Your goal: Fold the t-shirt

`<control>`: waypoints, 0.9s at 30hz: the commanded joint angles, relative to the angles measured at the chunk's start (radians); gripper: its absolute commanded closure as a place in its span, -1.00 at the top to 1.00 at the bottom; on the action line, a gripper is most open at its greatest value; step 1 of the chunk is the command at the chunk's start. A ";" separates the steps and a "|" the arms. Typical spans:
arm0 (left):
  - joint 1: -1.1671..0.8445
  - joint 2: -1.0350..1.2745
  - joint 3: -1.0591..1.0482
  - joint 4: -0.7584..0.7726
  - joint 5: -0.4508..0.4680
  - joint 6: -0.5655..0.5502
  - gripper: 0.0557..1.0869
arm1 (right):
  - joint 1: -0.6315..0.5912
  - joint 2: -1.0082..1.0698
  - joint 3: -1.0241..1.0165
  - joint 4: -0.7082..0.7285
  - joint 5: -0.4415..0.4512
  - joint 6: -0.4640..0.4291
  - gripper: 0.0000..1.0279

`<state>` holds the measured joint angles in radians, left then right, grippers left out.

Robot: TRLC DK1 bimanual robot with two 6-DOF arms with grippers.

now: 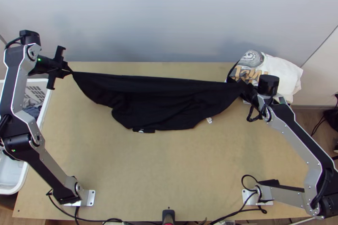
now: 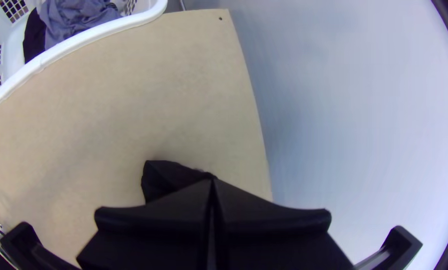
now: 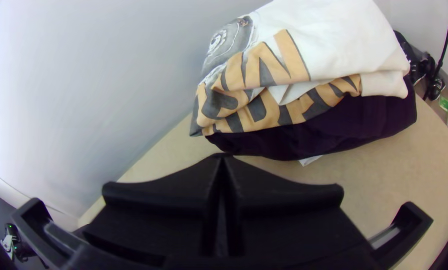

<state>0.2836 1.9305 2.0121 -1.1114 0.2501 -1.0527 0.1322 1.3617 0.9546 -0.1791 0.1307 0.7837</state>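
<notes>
While the left end effector and right end effector, both closed, each grip one end of the shirt, its far edge runs taut between them, the looser body lying towards the near side of the worktop. Probably a stretch ahead of folding; next, lower it evenly and smooth its creases.

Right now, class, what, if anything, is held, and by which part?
The black t-shirt, by two opposite ends: one in the left gripper, the other in the right gripper.
</notes>
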 commanded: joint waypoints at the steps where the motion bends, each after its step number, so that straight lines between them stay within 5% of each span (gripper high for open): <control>1: -0.023 0.016 0.020 0.027 -0.002 0.019 -0.92 | -0.002 0.008 0.013 0.015 0.006 -0.004 -0.94; 15: -0.103 0.364 0.234 0.283 -0.074 0.019 -0.92 | 0.004 -0.006 -0.036 0.017 0.007 -0.014 -0.94; 27: -0.118 0.389 0.240 0.501 -0.155 0.088 -0.92 | 0.026 -0.013 -0.050 0.047 0.087 -0.058 -0.94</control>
<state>0.1654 2.2971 2.2444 -0.6933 0.1257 -0.9936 0.1490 1.3537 0.9096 -0.1516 0.1726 0.7536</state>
